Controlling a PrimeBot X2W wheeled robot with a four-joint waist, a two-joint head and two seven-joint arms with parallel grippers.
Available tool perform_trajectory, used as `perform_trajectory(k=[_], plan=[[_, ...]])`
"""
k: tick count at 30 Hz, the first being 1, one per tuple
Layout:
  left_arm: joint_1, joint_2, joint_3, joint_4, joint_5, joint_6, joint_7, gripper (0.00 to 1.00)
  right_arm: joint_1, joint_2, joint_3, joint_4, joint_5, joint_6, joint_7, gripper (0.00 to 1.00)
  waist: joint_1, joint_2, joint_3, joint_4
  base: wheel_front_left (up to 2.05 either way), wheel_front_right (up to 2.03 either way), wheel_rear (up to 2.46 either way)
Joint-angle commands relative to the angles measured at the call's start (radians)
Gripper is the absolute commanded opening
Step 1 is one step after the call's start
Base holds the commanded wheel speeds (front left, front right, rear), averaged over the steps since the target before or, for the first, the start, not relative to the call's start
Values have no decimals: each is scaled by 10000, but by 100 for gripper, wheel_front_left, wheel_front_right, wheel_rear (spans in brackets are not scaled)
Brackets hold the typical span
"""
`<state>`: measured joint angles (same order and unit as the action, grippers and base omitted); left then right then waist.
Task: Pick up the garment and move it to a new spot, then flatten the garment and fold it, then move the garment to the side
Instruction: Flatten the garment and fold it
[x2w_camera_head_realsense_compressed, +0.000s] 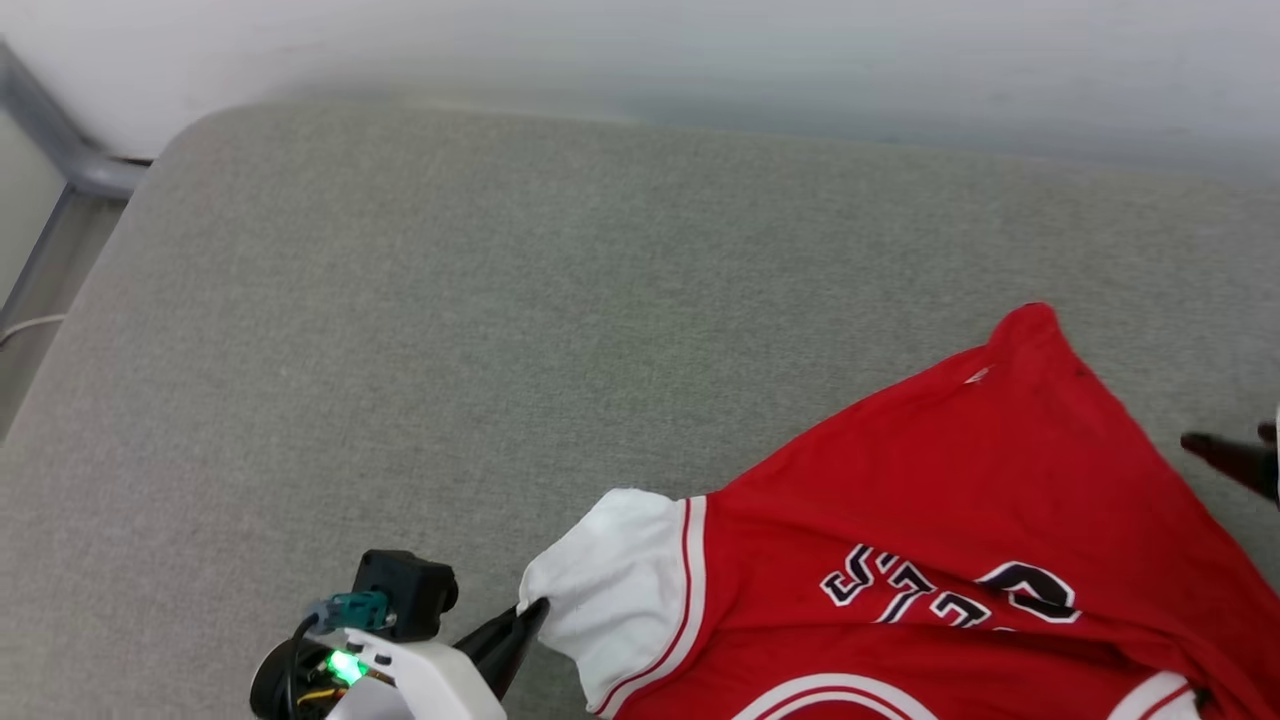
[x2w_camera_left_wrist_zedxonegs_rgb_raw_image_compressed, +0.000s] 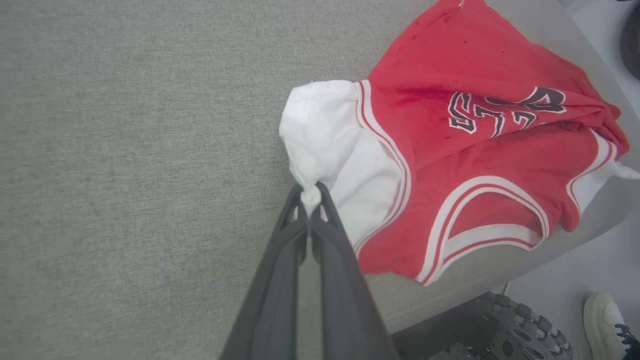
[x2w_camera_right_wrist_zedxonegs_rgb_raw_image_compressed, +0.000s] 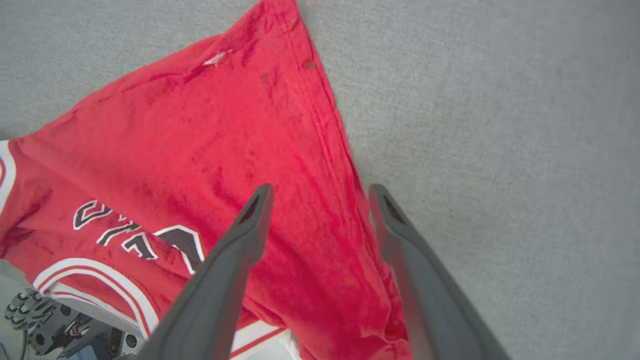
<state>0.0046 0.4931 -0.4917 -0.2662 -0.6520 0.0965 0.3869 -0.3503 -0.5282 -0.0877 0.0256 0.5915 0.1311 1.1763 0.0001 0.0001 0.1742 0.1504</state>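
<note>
The garment (x2w_camera_head_realsense_compressed: 960, 520), a red jersey with white sleeves and black lettering, lies rumpled on the grey cushion at the lower right of the head view. My left gripper (x2w_camera_left_wrist_zedxonegs_rgb_raw_image_compressed: 310, 192) is shut on a pinch of the white sleeve (x2w_camera_left_wrist_zedxonegs_rgb_raw_image_compressed: 330, 140); it appears at the bottom of the head view as the left gripper (x2w_camera_head_realsense_compressed: 530, 612) touching the sleeve's edge. My right gripper (x2w_camera_right_wrist_zedxonegs_rgb_raw_image_compressed: 320, 192) stands open above the garment's red right edge (x2w_camera_right_wrist_zedxonegs_rgb_raw_image_compressed: 280, 165), with nothing between its fingers. A dark fingertip (x2w_camera_head_realsense_compressed: 1230, 458) of it pokes in at the head view's right edge.
The grey cushion (x2w_camera_head_realsense_compressed: 450, 330) stretches wide to the left and back, bounded by a pale wall. Its front edge (x2w_camera_left_wrist_zedxonegs_rgb_raw_image_compressed: 500, 280) runs close under the garment. A wheeled base (x2w_camera_left_wrist_zedxonegs_rgb_raw_image_compressed: 505, 325) and a person's white shoe (x2w_camera_left_wrist_zedxonegs_rgb_raw_image_compressed: 607, 320) are on the floor below.
</note>
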Motion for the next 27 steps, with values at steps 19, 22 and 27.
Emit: perform_trajectory(k=[19, 22, 27], plan=[[-1489, -691, -626, -63, 485, -466, -233, 0, -3385, 565, 254, 2450, -2457, -8, 758, 100, -1, -1, 2053, 1949, 0, 0, 0], [-1520, -714, -657, -52, 502, -461, -253, 0, -3316, 569, 241, 2814, -2622, -8, 638, 100, -1, -1, 2129, 2059, 0, 0, 0], [-1579, -736, -696, -46, 496, -472, -283, 0, -3020, 593, 424, 3344, -2843, -8, 468, 100, -1, -1, 2311, 2201, 0, 0, 0]])
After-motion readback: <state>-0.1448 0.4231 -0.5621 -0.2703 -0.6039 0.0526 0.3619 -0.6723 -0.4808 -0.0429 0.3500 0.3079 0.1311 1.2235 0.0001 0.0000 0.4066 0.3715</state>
